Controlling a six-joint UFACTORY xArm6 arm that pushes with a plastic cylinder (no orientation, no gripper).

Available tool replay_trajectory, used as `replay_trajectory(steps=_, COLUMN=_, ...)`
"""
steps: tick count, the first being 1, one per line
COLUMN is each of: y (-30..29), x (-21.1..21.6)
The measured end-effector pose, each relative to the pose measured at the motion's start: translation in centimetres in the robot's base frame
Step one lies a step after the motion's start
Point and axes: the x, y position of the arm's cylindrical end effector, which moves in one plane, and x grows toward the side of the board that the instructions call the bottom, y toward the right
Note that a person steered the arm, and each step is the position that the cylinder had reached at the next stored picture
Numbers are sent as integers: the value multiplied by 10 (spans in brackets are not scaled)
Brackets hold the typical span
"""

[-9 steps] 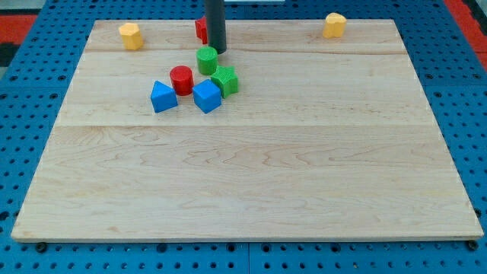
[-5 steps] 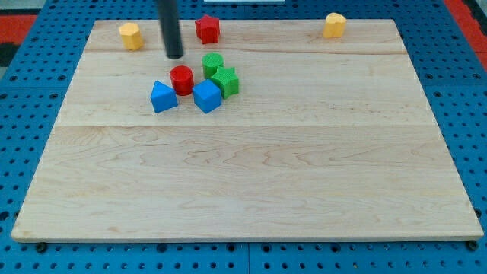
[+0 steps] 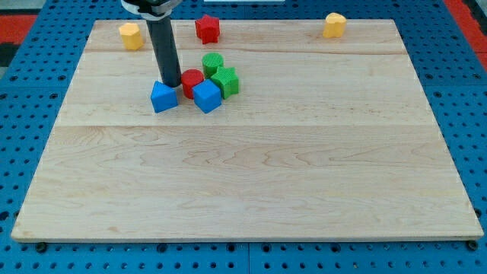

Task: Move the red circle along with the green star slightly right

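The red circle (image 3: 193,80) sits in a tight cluster at the board's upper left-centre. The green star (image 3: 226,81) lies just to its right, touching or nearly touching it. My tip (image 3: 171,83) stands right against the red circle's left side, just above the left blue block (image 3: 163,97). A green round block (image 3: 212,64) sits above and between the circle and the star. A blue cube (image 3: 206,96) lies below the circle.
A red star (image 3: 207,29) lies near the board's top edge, right of the rod. A yellow block (image 3: 131,35) sits at the top left and another yellow block (image 3: 334,25) at the top right. The wooden board (image 3: 251,175) lies on a blue pegboard.
My tip moved from above the green round block leftward, then level toward the camera to the red circle's left side. The red circle has shifted a little to the right, closer to the green star.
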Motion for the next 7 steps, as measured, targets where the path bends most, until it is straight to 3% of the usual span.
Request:
replay_trajectory(steps=5, y=119, x=-11)
replay_trajectory(steps=7, y=72, x=20)
